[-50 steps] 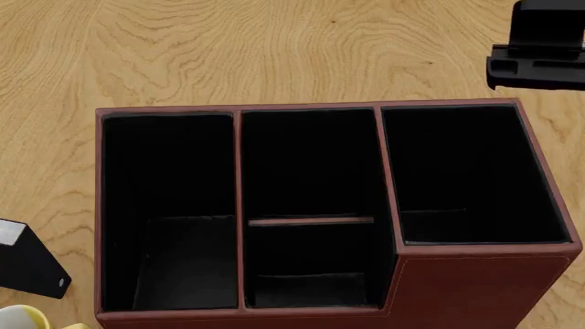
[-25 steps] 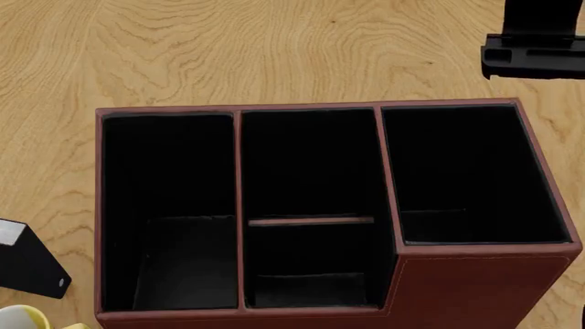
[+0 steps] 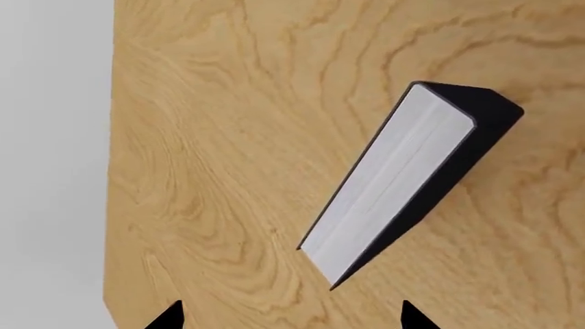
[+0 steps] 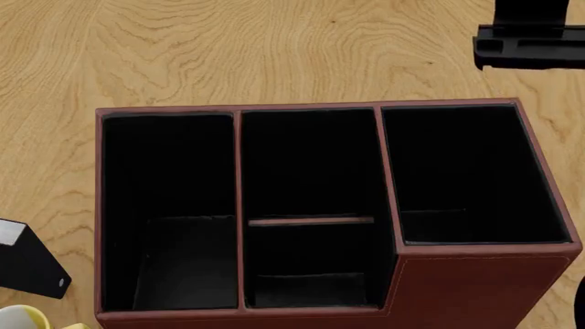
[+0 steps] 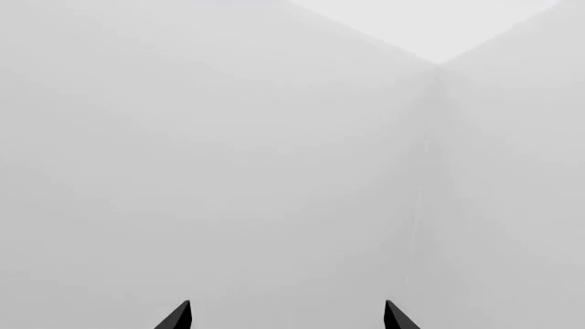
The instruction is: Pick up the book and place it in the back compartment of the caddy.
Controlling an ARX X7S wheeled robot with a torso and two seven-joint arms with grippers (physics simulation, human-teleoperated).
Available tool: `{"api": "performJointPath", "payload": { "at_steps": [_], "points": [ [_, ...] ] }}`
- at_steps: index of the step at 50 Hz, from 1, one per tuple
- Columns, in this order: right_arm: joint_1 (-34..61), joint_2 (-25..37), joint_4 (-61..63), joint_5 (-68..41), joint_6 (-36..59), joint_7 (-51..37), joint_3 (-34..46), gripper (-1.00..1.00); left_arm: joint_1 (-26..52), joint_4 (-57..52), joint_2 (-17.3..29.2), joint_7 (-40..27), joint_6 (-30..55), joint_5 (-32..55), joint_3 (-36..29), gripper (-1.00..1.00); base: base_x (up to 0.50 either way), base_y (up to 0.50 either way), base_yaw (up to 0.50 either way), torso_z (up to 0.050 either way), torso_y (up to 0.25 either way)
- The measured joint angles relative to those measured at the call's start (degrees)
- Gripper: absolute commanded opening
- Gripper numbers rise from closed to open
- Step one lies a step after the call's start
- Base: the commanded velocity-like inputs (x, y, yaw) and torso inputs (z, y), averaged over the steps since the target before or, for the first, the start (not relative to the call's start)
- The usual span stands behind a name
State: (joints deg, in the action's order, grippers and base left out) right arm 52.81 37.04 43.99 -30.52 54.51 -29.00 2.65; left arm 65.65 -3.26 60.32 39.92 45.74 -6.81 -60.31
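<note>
The book, black with a tiny white dot, lies on the table left of the caddy, partly cut off by the head view's edge. In the left wrist view the book shows its white page edges. My left gripper hovers open just short of it, touching nothing. The back compartment is the small black cell in the caddy's middle column, beside the low red-brown divider bar. My right gripper is open and empty, facing a grey wall. A black part of the right arm hangs beyond the caddy's far right corner.
A white-and-yellow mug peeks in at the bottom left, close to the book. The wooden table's edge runs near the book, with grey floor past it. The caddy's taller corner section stands on the right.
The black part of the right arm has shifted a little to the left and farther away in the head view. The caddy, book and mug have not moved.
</note>
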Motion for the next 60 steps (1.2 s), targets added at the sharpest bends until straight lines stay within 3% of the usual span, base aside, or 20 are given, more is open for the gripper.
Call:
{"api": "performJointPath", "payload": {
  "at_steps": [60],
  "points": [
    [1.26,0.73,0.50,-0.31,0.81,-0.96,1.07,1.00,1.84,24.47,-12.60,-0.88,-15.37,-3.49,-5.88,1.00,0.00,0.00,0.00,0.000,0.000]
  ]
}}
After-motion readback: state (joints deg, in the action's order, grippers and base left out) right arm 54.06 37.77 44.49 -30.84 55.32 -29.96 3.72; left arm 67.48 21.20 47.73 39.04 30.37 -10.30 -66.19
